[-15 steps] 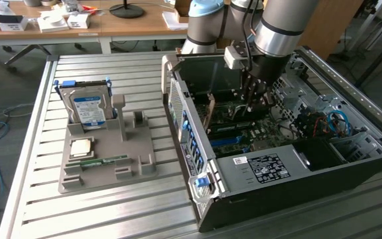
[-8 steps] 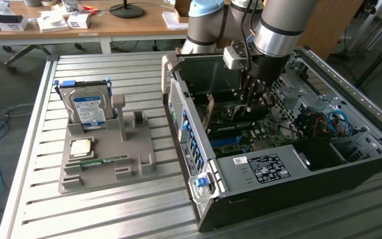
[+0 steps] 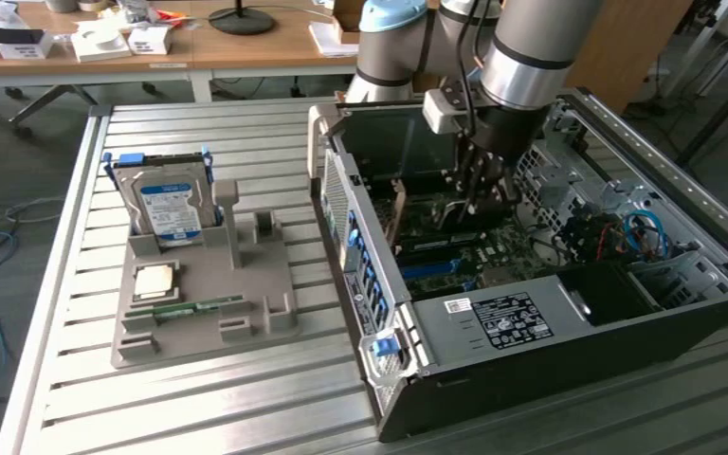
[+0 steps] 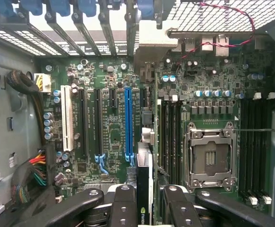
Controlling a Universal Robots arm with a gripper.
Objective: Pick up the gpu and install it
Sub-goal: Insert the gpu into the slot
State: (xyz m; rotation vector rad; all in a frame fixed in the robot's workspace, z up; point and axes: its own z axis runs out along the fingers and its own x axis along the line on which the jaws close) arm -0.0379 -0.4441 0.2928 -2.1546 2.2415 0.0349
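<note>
Between clenched fingers [image 4: 123, 208] of the gripper [image 4: 146, 201], the gpu [image 4: 144, 182] is held edge-on beside the blue slot [image 4: 128, 123]; installation is judged underway, calling for square alignment

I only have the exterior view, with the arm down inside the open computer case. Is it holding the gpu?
Observer: Yes. In the wrist view the gripper is shut on the gpu, which is seen edge-on.
Operator: Where is the card relative to the slots?
Observer: It runs alongside the long blue slot, just off it. I cannot tell whether it is seated.
Operator: Is the processor socket filled?
Observer: No, the CPU socket is empty.
</note>
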